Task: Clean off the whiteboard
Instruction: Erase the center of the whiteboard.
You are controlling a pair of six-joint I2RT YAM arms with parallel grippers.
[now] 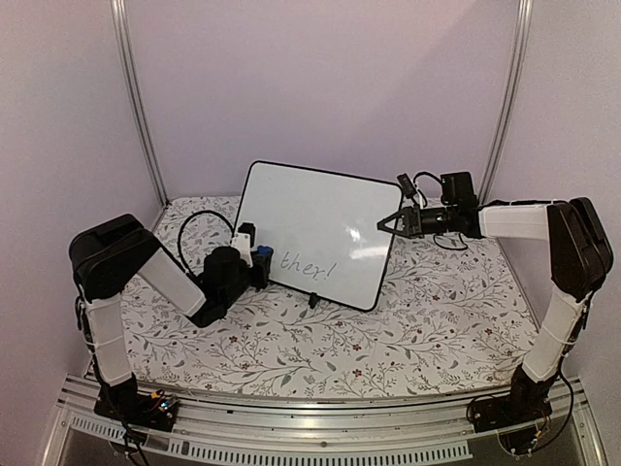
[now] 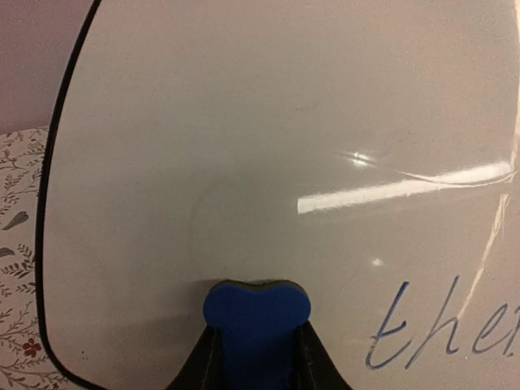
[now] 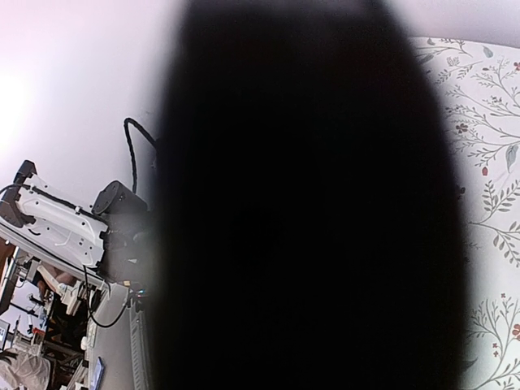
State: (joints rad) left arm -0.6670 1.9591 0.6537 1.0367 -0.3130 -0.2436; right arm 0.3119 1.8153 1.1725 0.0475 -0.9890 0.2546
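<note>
Pinching the blue eraser [image 2: 256, 313], the left fingers [image 2: 203, 361] hold it against the whiteboard [image 1: 310, 209]; writing [image 1: 308, 265] just beside them is unerased. Right fingers [image 1: 393, 222] are pressed together.

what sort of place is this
Probably a robot lab test booth: plain lilac walls framed by metal poles, a floral cloth as work surface, and a left arm and right arm bolted to an aluminium rail.

Left gripper [image 2: 256, 357] pinches a blue eraser [image 2: 256, 309]; right gripper [image 1: 386, 223] (arm outstretched) is closed.
</note>
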